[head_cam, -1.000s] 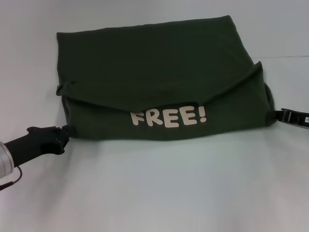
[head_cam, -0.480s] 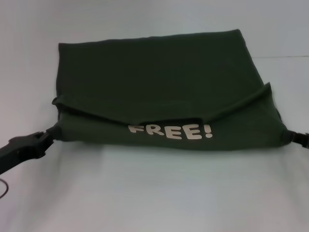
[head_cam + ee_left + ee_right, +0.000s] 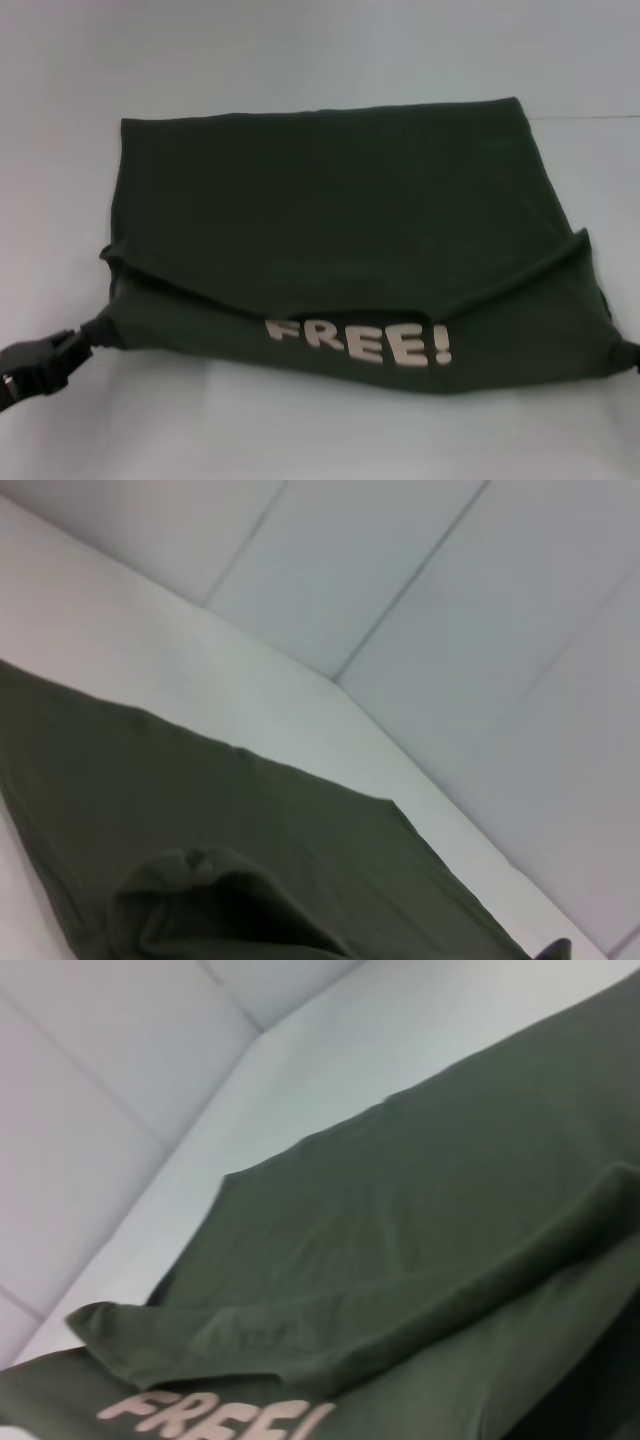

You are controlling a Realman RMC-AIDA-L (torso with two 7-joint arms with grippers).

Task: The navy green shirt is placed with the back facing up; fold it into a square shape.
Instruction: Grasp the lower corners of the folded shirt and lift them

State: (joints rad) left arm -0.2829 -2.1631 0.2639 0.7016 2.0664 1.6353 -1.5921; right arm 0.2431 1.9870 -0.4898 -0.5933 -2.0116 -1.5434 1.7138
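The navy green shirt (image 3: 340, 230) fills mid-frame, its lower-left corner pinched in the left gripper (image 3: 82, 345), the right gripper barely visible at the right edge, grip indeterminate; uneven pull risks a corner slipping free and skewing the fold.

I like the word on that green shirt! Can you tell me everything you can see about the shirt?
The shirt is navy green and looks like soft cloth. It lies on a pale table, partly folded: a plain flap is draped across the top, and below its sagging edge cream block letters spell "FREE!". The outline is roughly four-sided, wider at the near edge. The left pincer is at the near left corner, which is drawn out towards it. At the near right corner only a dark tip of the right pincer shows.
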